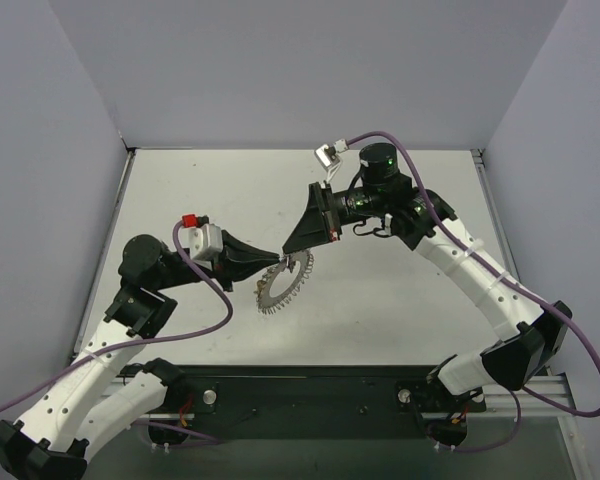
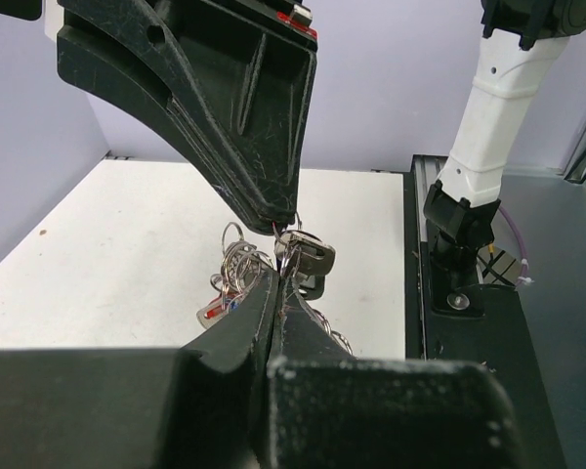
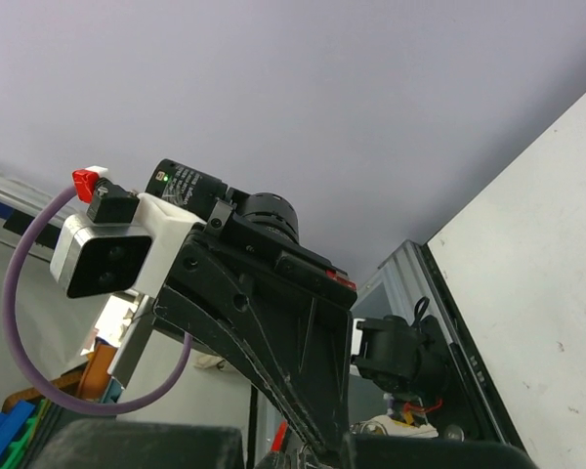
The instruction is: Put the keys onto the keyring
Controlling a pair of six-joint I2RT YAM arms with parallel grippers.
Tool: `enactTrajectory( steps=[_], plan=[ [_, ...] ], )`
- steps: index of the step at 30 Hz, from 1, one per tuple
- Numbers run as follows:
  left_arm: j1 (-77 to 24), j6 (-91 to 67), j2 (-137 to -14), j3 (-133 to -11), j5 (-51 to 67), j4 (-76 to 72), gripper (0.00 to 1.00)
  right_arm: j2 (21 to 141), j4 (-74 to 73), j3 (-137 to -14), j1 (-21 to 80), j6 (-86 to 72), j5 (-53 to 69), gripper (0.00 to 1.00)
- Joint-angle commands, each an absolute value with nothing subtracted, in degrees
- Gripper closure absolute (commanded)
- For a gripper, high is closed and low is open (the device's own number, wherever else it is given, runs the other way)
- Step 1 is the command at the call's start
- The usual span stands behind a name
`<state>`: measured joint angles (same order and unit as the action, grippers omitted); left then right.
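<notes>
Keyring (image 1: 285,283): flat silvery metal, toothed rim, tilted, table ctr, just under both tips. Left gripper (image 1: 277,259) and right gripper (image 1: 293,247) closed, meeting at its top edge; hold unclear. Keys (image 2: 311,257) bunched at tips.

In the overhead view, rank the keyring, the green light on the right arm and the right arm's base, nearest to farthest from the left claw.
1. keyring, at the tip of the left claw, mid-table.
2. green light, up on the right arm, toward the far right.
3. right arm's base, at the near edge, right side.
</notes>
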<state>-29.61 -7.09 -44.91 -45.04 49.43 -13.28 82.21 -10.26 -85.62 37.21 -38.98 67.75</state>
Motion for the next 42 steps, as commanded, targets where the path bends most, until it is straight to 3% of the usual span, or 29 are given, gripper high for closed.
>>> enactTrajectory(
  steps=[1, 11, 21, 34, 42],
  plan=[
    [-29.9, -5.3, -44.6, -47.3, 46.1, -12.0, 1.00, 80.0, -6.9, -88.2, 38.2, -41.7, 70.6, 1.00],
    [-31.4, -6.2, -45.9, -49.5, 42.5, -9.7, 1.00, 80.3, -7.6, -90.4, 39.6, -43.5, 65.3, 1.00],
    [-32.7, -8.6, -46.4, -50.8, 36.0, -10.0, 1.00, 80.8, -19.2, -95.4, 41.4, -38.2, 53.5, 1.00],
    [-34.1, -12.4, -45.4, -48.0, 21.2, -16.5, 1.00, 81.9, -25.0, -98.9, 43.7, -35.2, 42.2, 1.00],
    [-35.2, -12.8, -46.7, -47.3, 19.8, -20.0, 1.00, 82.2, -25.0, -100.3, 44.7, -35.2, 38.1, 1.00]
  ],
)
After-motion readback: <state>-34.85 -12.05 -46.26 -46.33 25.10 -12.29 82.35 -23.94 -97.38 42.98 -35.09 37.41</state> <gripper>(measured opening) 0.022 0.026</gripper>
